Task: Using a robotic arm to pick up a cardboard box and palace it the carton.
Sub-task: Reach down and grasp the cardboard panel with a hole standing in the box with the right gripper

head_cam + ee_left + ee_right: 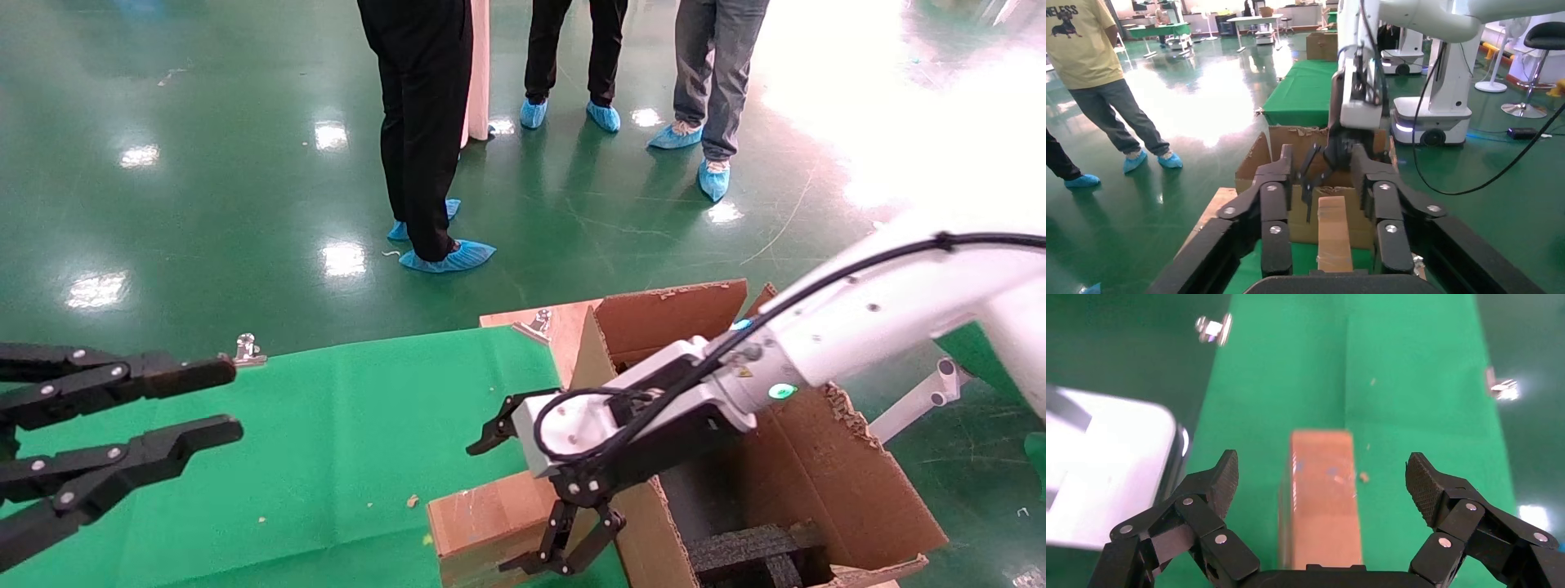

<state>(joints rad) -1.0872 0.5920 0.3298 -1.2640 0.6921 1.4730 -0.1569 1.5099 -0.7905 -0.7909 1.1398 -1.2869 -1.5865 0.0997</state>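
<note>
1. While the cardboard box lies flat on the green-covered surface, just beside the carton's near wall, the robotic arm reaches down over it from the right, so its gripper straddles the box's long axis.
2. The right jaws stand wide apart, one ribbed pad to each side of the box and neither touching it; this looks like the approach before a grasp, with the narrow width chosen because it fits between the pads.
3. The box is a plain brown brick shape, closed, with a clear tape strip along its top that gives a faint sheen; its flat, stiff sides should take a squeeze well.
4. The carton is much larger, of corrugated board with ragged torn flaps folded outward, and black foam inserts sit low inside it, leaving an open well for the box.
5. The left gripper, all black with multi-link fingers, hangs parked over the surface's left part, well apart from the box, its jaws partly closed and holding nothing.
6. The cloth is smooth and matte, clipped at its edge by a metal clamp.
</note>
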